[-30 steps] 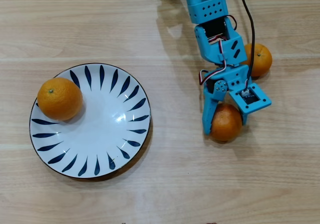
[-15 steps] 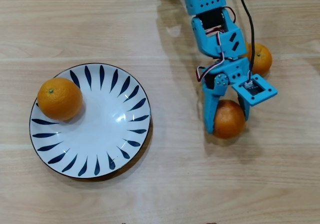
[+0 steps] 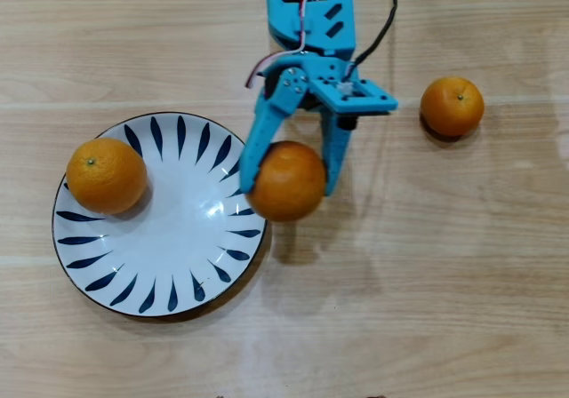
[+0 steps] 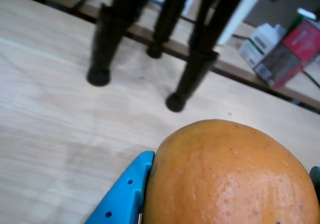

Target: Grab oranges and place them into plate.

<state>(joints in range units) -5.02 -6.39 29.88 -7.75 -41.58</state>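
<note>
My blue gripper (image 3: 289, 185) is shut on an orange (image 3: 286, 181), held in the air at the right rim of the white plate (image 3: 191, 260) with dark blue leaf strokes. The wrist view is filled at the bottom by that same orange (image 4: 227, 176), with a blue finger (image 4: 125, 194) pressed to its left side. A second orange (image 3: 106, 175) rests on the plate's left part. A third orange (image 3: 452, 107) lies on the wooden table at the right, apart from the arm.
The arm (image 3: 311, 25) reaches down from the top edge in the overhead view, with a black cable (image 3: 378, 34) trailing beside it. In the wrist view, black legs (image 4: 192, 74) stand on the table's far side, with boxes (image 4: 285, 49) behind.
The gripper lifted the orange off the table at the right and carried it left and up to the plate's right rim. The other two oranges have stayed put.
</note>
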